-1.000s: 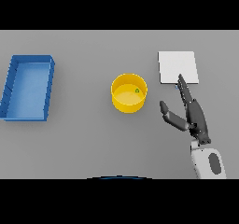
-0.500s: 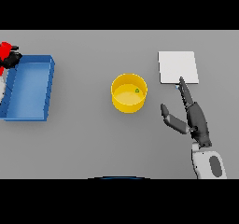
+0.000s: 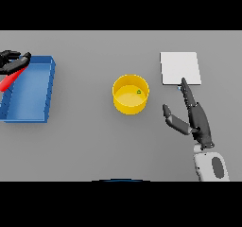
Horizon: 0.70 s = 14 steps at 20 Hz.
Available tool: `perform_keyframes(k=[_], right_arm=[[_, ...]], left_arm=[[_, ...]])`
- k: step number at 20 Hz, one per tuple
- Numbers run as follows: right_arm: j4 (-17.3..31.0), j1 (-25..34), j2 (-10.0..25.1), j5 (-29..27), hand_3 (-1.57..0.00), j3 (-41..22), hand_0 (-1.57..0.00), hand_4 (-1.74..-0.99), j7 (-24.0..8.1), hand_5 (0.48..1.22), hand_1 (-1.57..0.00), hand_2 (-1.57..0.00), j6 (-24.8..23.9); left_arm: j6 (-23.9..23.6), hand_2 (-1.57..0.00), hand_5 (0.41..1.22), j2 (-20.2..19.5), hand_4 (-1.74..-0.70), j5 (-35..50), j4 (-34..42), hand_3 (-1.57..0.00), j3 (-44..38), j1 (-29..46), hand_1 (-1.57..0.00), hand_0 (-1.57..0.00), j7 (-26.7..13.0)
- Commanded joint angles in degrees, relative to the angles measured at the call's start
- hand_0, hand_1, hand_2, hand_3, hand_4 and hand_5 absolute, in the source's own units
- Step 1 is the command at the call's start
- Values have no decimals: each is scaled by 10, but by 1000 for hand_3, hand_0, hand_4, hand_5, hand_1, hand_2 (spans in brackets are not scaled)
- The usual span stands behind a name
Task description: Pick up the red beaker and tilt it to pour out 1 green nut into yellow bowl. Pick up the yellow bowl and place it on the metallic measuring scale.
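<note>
At far left our left robot hand [image 3: 11,60] curls around the red beaker [image 3: 10,80], tilted over the blue tray [image 3: 46,86]. Mid-tabletop [image 3: 94,145], the yellow bowl [image 3: 130,94] holds a green nut [image 3: 138,91]. Right of it, our right robot hand [image 3: 194,118] spreads wide, fingertips near the scale [image 3: 180,68].
</note>
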<state>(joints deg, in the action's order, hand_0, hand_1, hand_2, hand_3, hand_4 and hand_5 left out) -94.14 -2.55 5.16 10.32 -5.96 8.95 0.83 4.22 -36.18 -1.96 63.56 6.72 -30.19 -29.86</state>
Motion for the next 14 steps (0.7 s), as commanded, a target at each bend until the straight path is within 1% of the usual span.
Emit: perform_keyframes(k=[1, 3, 4, 5, 6, 7, 8, 9, 10, 11, 12, 14], right_arm=[[-4, 3, 4, 2, 1, 1, 1, -1155, -2, 670, 1, 1, -1], [-6, 3, 6, 12, 1, -1, 1, -1157, -3, 665, 1, 1, -7], [-6, 2, 5, 16, 1, -3, 1, -1158, -3, 665, 1, 1, -9], [-3, 0, 3, 21, 1, -6, 1, -1157, -1, 665, 1, 1, -11], [-1, 3, 5, 23, 1, -5, 1, -1154, -5, 657, 1, 1, -12], [0, 9, 0, 29, 1, -9, 1, -1144, -22, 644, 1, 1, -16], [-3, 12, 6, 53, 1, -14, 1, -1131, -45, 631, 1, 1, -27], [-8, 10, 12, 62, 1, -22, 1, -1115, -42, 638, 1, 1, -21], [-4, 26, 27, 64, 1, -25, 1, -1087, -38, 649, 1, 1, -5], [-7, 29, 40, 70, 1, -35, 1, -1080, -21, 662, 1, 1, 13], [-1, 44, 60, 88, 1, -45, 1, -1088, -26, 665, 1, 1, 28], [4, 78, 98, 147, 1, -71, 1, -1122, -49, 649, 1, 1, 41]], left_arm=[[4, -267, 632, 2, -843, -9, -5, -276, 10, -4, -281, -307, -8], [2, -170, 627, -3, -813, -26, -13, -176, 19, -7, -179, -196, -16], [-3, -136, 627, -2, -801, -32, -15, -141, 21, -4, -143, -157, -12], [-9, -109, 627, -3, -794, -35, -15, -112, 20, -4, -115, -125, 0], [-13, -87, 631, -4, -783, -37, -10, -90, 20, -5, -91, -100, 7], [-19, -69, 631, -1, -776, -37, -8, -72, 20, -7, -73, -80, 12], [-23, -55, 633, 2, -778, -34, 0, -57, 18, -3, -58, -64, 20], [-28, -44, 635, 4, -779, -30, 3, -45, 15, 2, -46, -51, 31], [-30, -35, 644, 9, -784, -23, 1, -36, 8, -2, -37, -40, 40], [-37, -28, 652, 13, -786, -18, 5, -29, 4, 4, -29, -32, 47], [-39, -22, 657, 18, -793, -15, 9, -23, 4, 1, -23, -25, 45], [-39, -14, 666, 20, -799, -11, 19, -14, 4, 5, -15, -16, 46]])
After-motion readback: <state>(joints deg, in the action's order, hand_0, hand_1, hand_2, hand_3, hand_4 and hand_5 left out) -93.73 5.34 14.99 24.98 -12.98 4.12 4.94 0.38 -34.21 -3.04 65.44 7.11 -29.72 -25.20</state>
